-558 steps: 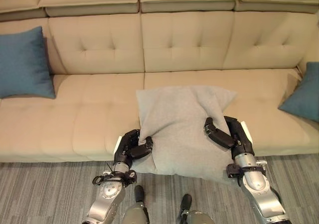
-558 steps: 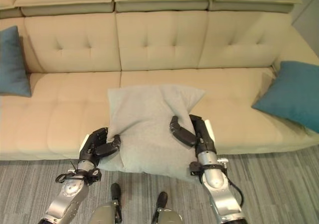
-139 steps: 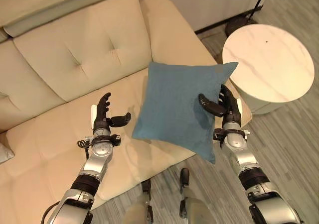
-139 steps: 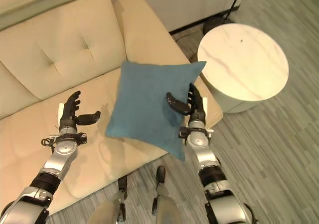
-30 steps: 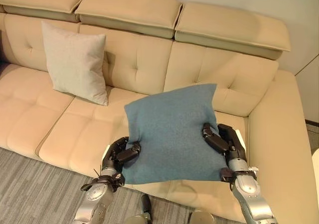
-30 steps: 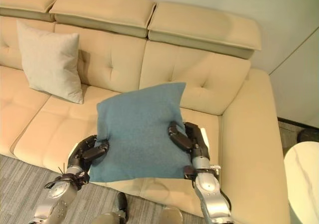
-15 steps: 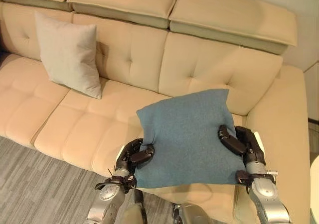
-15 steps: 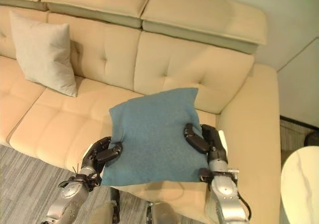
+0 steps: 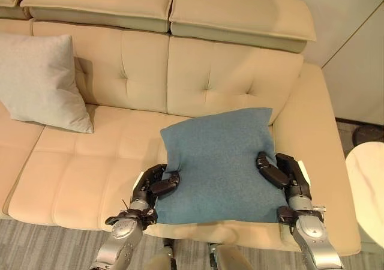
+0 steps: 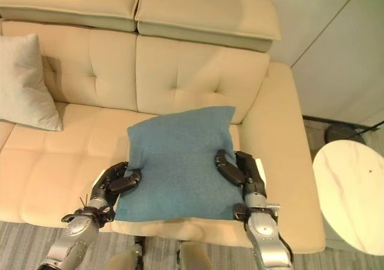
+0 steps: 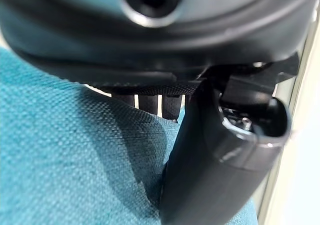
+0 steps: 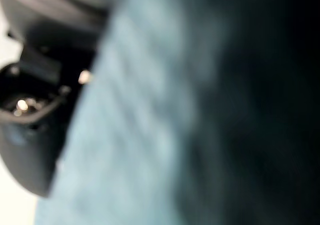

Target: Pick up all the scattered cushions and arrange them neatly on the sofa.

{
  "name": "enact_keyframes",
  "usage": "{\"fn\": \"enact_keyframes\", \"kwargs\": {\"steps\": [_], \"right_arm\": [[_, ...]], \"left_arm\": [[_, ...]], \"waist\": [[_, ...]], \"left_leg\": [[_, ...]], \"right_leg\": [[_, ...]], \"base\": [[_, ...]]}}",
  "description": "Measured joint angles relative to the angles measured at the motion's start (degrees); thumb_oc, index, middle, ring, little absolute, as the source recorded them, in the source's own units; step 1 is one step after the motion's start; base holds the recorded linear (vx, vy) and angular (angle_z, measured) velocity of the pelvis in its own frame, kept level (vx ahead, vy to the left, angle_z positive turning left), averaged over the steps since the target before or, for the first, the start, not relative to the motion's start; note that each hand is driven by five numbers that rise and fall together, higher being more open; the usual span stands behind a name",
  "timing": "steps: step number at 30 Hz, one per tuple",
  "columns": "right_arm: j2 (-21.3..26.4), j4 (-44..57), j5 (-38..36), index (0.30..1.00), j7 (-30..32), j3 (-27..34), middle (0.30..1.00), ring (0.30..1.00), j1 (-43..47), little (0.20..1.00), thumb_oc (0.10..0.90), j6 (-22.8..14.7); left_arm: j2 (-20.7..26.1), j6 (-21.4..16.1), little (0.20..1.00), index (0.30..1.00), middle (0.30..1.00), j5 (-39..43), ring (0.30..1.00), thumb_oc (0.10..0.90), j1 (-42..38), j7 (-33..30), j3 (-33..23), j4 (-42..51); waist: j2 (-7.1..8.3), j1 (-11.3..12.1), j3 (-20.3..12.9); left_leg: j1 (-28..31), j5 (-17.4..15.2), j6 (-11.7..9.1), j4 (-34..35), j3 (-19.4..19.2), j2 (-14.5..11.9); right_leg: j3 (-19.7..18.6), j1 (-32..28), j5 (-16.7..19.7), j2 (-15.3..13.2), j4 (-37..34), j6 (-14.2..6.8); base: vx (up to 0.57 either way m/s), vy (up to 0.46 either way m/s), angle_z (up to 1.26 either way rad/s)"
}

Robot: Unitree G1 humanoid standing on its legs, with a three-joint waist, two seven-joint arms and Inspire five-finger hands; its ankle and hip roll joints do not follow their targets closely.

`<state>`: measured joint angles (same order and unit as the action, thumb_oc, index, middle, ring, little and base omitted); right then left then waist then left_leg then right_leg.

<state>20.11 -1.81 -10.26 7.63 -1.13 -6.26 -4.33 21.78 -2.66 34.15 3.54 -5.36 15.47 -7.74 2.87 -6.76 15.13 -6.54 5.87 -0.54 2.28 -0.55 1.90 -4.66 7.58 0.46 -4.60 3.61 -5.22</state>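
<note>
A: Where do we see the blue cushion (image 9: 219, 162)?

B: Over the beige sofa (image 9: 90, 180), both the left hand (image 9: 153, 186) and right hand (image 9: 279, 171) clamped on it. A grey cushion (image 9: 39, 81) leans far left; a round white table (image 10: 351, 195) stands right.

The two eye views looked down from the robot's head onto the beige sofa (image 9: 204, 72), set slightly apart side by side. Both took in the blue cushion (image 9: 219, 162) and the grey cushion (image 9: 39, 81); the right eye view reached further right to the round white side table (image 10: 351, 189). Each wrist view sat very close against the blue cushion's weave (image 11: 65, 165), looking along its own hand (image 11: 210, 155).
</note>
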Motion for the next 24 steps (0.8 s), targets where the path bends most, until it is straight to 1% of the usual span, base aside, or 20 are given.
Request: {"fn": "enact_keyframes", "kwargs": {"steps": [1,2,3,4,5,6,7,9,10,12,13,15,16,17,19,20,22,23,24], "right_arm": [[-0.97,0.00,0.20,0.300,0.02,-0.76,0.300,0.300,0.55,0.300,0.400,0.00],[-1.26,0.00,0.26,0.300,-0.05,-1.16,0.300,0.300,0.89,0.300,0.400,0.00],[-1.57,-0.02,0.35,0.300,0.00,-1.64,0.300,0.300,1.27,0.300,0.400,0.01],[-2.23,-0.53,0.43,0.300,0.08,-2.68,0.300,0.300,2.82,0.300,0.400,0.01],[-2.71,-1.03,0.46,0.300,0.05,-3.42,0.300,0.300,4.05,0.300,0.400,0.00],[-3.11,-1.57,0.45,0.300,0.10,-3.58,0.300,0.300,4.65,0.300,0.400,0.00],[-3.26,-2.71,0.45,0.300,0.28,-3.76,0.300,0.300,5.80,0.300,0.400,0.01],[-2.57,-3.51,0.47,0.300,0.80,-3.44,0.300,0.300,7.18,0.300,0.400,0.00],[-2.53,-3.93,0.49,0.300,1.38,-3.52,0.300,0.300,8.00,0.300,0.400,0.00],[-1.27,-4.60,0.76,0.300,2.97,-3.97,0.300,0.300,11.78,0.300,0.400,-0.01],[-0.65,-4.65,0.88,0.300,3.91,-4.16,0.300,0.300,13.90,0.300,0.400,-0.01],[-0.20,-4.79,1.00,0.300,5.75,-4.23,0.300,0.300,17.97,0.300,0.400,-0.01],[0.35,-6.27,1.08,0.300,7.77,-4.74,0.300,0.300,22.43,0.300,0.400,-0.04],[0.79,-6.82,1.15,0.300,8.89,-4.64,0.300,0.300,24.68,0.300,0.400,-0.07],[2.27,-6.98,1.41,0.300,11.04,-4.85,0.300,0.300,27.87,0.300,0.400,-0.07],[4.01,-7.23,2.55,0.300,13.74,-5.44,0.300,0.300,31.83,0.300,0.400,-0.13],[5.66,-9.08,3.81,0.300,16.28,-6.31,0.300,0.300,37.30,0.300,0.400,-0.23],[6.16,-10.88,4.41,0.300,18.00,-6.35,0.300,0.300,40.92,0.300,0.400,-0.23],[6.25,-11.45,5.19,0.300,19.45,-6.25,0.300,0.300,42.56,0.300,0.400,-0.26]], "left_arm": [[1.11,-0.01,0.300,0.300,0.300,-0.06,0.300,0.400,0.03,-0.01,-0.55,0.00],[1.71,-0.01,0.300,0.300,0.300,-0.24,0.300,0.400,0.03,-0.04,-0.75,-0.01],[2.14,-0.01,0.300,0.300,0.300,-0.80,0.300,0.400,0.02,-0.10,-1.09,-0.01],[2.66,-0.04,0.300,0.300,0.300,-1.83,0.300,0.400,0.05,-0.46,-2.16,-0.04],[2.69,-0.04,0.300,0.300,0.300,-2.83,0.300,0.400,-0.07,-0.91,-2.99,-0.11],[2.81,-0.04,0.300,0.300,0.300,-3.23,0.300,0.400,-0.39,-1.43,-3.20,-0.10],[2.65,-0.05,0.300,0.300,0.300,-4.36,0.300,0.400,-1.14,-1.85,-3.68,-0.10],[2.24,-0.57,0.300,0.300,0.300,-6.04,0.300,0.400,-2.60,-2.65,-3.83,-0.07],[2.14,-1.03,0.300,0.300,0.300,-6.36,0.300,0.400,-3.00,-3.11,-4.29,0.01],[1.91,-1.16,0.300,0.300,0.300,-7.63,0.300,0.400,-5.93,-4.72,-3.96,-0.03],[1.77,-1.19,0.300,0.300,0.300,-8.54,0.300,0.400,-7.80,-6.00,-3.96,-0.05],[1.83,-1.18,0.300,0.300,0.300,-9.80,0.300,0.400,-11.89,-8.61,-3.69,-0.21],[2.03,-1.18,0.300,0.300,0.300,-11.19,0.300,0.400,-16.29,-11.13,-3.48,-0.73],[1.99,-1.46,0.300,0.300,0.300,-11.96,0.300,0.400,-18.82,-12.62,-3.50,-0.75],[2.12,-1.87,0.300,0.300,0.300,-12.94,0.300,0.400,-23.06,-14.89,-2.90,-0.94],[2.29,-2.65,0.300,0.300,0.300,-14.02,0.300,0.400,-27.71,-17.89,-2.23,-1.29],[2.38,-3.12,0.300,0.300,0.300,-14.18,0.300,0.400,-32.79,-20.71,-1.99,-1.97],[2.33,-3.76,0.300,0.300,0.300,-14.24,0.300,0.400,-36.97,-22.35,-1.11,-4.09],[2.36,-4.22,0.300,0.300,0.300,-14.76,0.300,0.400,-39.35,-23.54,-0.56,-5.35]], "waist": [[0.06,0.80,-0.03],[0.03,1.47,-0.01],[0.02,1.58,0.00],[0.03,2.96,0.01],[0.02,3.21,0.01],[0.03,3.27,0.01],[0.02,3.39,0.01],[-0.17,3.10,0.12],[-0.22,3.31,0.11],[-0.29,3.26,0.14],[-0.37,3.16,0.18],[-0.63,3.09,0.33],[-0.69,3.09,0.37],[-0.91,3.12,0.41],[-1.62,3.13,0.81],[-2.55,3.24,0.74],[-3.36,3.38,0.78],[-3.90,3.84,0.70],[-4.18,4.26,0.75]], "left_leg": [[0.05,0.08,0.41,0.54,-1.83,0.09],[0.28,0.27,0.72,1.02,-2.55,0.07],[0.21,0.26,0.74,1.07,-3.55,0.22],[0.24,0.23,1.02,1.63,-6.16,-0.40],[0.27,0.31,1.15,1.88,-7.20,-0.61],[0.29,0.29,1.16,1.99,-7.45,-0.63],[0.38,0.29,1.15,2.10,-7.57,-0.85],[0.28,0.57,0.75,2.36,-6.88,-1.31],[0.28,0.66,0.63,2.43,-6.89,-1.63],[-0.52,1.04,0.11,2.76,-6.91,-2.15],[-1.01,1.21,-0.14,2.77,-6.84,-2.41],[-1.85,1.40,-0.43,2.77,-6.77,-2.93],[-2.59,1.67,-0.76,2.76,-6.69,-3.26],[-2.95,1.83,-0.89,2.76,-6.52,-3.45],[-3.28,1.97,-1.00,2.75,-6.02,-3.70],[-4.19,2.12,-1.18,2.75,-5.63,-3.87],[-5.35,2.41,-1.25,2.74,-5.36,-3.97],[-5.97,2.52,-1.25,2.74,-5.29,-4.08],[-6.09,2.52,-1.26,2.74,-5.26,-4.17]], "right_leg": [[-0.51,1.22,0.36,-0.08,0.46,-0.47],[-0.50,1.65,0.39,-0.41,0.60,-0.50],[-0.35,2.21,1.07,-0.65,0.28,-0.78],[1.75,3.98,2.00,-0.78,0.78,-1.20],[5.10,4.21,2.46,-1.52,-0.01,-1.16],[7.23,3.87,3.06,-2.26,-0.99,-1.30],[10.54,3.15,4.51,-2.76,-2.67,-1.19],[10.73,2.07,5.98,-1.83,-4.91,0.01],[10.88,1.92,6.24,-1.55,-5.30,0.31],[10.91,2.00,7.32,-0.79,-7.28,1.22],[10.95,2.00,8.02,-0.50,-8.34,1.75],[11.05,2.54,8.61,0.03,-8.87,2.01],[11.16,3.29,8.97,0.43,-8.86,2.48],[11.48,3.59,9.03,0.56,-8.86,2.55],[12.08,3.71,9.03,0.82,-8.86,2.56],[12.24,4.47,9.03,0.99,-8.86,2.57],[12.33,5.50,9.07,1.11,-8.85,2.62],[12.35,6.06,9.10,1.24,-8.84,2.67],[12.34,6.19,9.09,1.28,-8.84,2.67]], "base": [[-0.07,0.101,-0.51],[-0.07,0.062,-0.55],[-0.06,0.022,-0.74],[-0.02,-0.015,-0.82],[0.00,-0.030,-0.75],[0.02,-0.015,-0.39],[0.01,0.001,-0.06],[0.00,-0.013,0.04],[0.00,-0.034,-0.01],[0.02,-0.031,-0.05],[0.06,-0.053,-0.03],[0.02,-0.057,-0.02],[0.00,-0.051,0.02],[0.00,-0.041,0.07],[-0.02,-0.047,0.12],[-0.02,-0.072,0.10],[-0.01,-0.050,0.06],[-0.01,-0.040,0.00],[-0.02,-0.049,-0.01]]}}
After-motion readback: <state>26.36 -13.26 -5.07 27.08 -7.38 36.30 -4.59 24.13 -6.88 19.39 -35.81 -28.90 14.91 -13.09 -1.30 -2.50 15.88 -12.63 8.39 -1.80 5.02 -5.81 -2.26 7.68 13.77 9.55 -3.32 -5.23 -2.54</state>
